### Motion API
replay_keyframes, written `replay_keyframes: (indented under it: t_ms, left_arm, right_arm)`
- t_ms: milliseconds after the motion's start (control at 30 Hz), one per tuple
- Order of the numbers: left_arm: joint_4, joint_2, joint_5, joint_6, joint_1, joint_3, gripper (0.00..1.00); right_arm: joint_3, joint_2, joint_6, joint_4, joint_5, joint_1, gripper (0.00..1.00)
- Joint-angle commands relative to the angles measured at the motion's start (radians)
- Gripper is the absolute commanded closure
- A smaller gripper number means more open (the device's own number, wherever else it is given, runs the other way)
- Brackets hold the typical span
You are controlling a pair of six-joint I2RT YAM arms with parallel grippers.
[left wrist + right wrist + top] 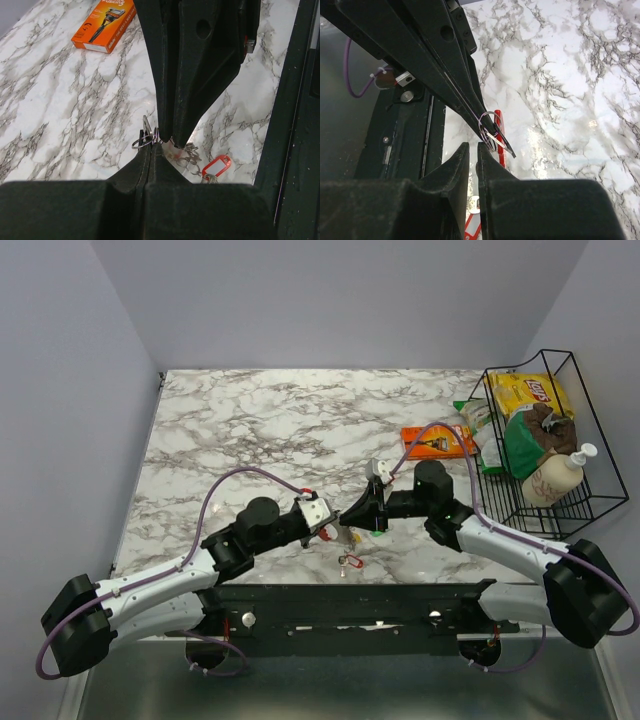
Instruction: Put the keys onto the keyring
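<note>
My left gripper (333, 527) is shut on the keyring (148, 138), a thin metal loop that sticks out of its tips above the table. In the right wrist view the keyring (490, 127) carries a dark key blade, with a red key head (499, 142) right behind it. My right gripper (350, 520) meets the left one tip to tip. Its jaws stand a narrow slit apart, with the keyring at its tips (170, 141). A red-tagged key (216, 166) on a short chain lies on the marble below; it also shows in the top view (348, 561).
An orange flat packet (437, 441) lies behind the right arm. A black wire basket (590, 502) with bags and a soap bottle stands at the right edge. The black base rail (350, 598) runs along the near edge. A small green piece (358, 537) lies under the grippers.
</note>
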Motion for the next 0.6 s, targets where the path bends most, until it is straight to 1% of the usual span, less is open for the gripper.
replay_keyframes:
  t_ms: [0,200,267,400,433,567]
  left_arm:
    - [0.014,-0.010,0.072,0.004,-0.014,0.042,1.00]
    - [-0.002,-0.010,0.056,0.004,-0.017,0.040,1.00]
    - [-0.010,-0.014,0.044,0.008,-0.019,0.037,1.00]
    - [-0.009,-0.027,0.026,0.011,-0.019,0.028,1.00]
    - [-0.007,-0.027,0.024,0.013,-0.020,0.029,1.00]
    - [-0.007,-0.025,0.026,0.014,-0.020,0.032,1.00]
  right_arm:
    - [0.026,0.011,-0.015,-0.004,0.039,-0.004,0.80]
    - [0.012,-0.013,-0.016,-0.005,0.065,-0.004,0.84]
    - [-0.008,-0.045,-0.015,-0.005,0.100,-0.004,0.84]
    - [-0.033,-0.101,-0.016,-0.005,0.149,-0.004,0.78]
    - [-0.036,-0.107,-0.016,-0.005,0.160,-0.003,0.74]
    - [-0.042,-0.113,-0.018,-0.004,0.160,-0.004,0.70]
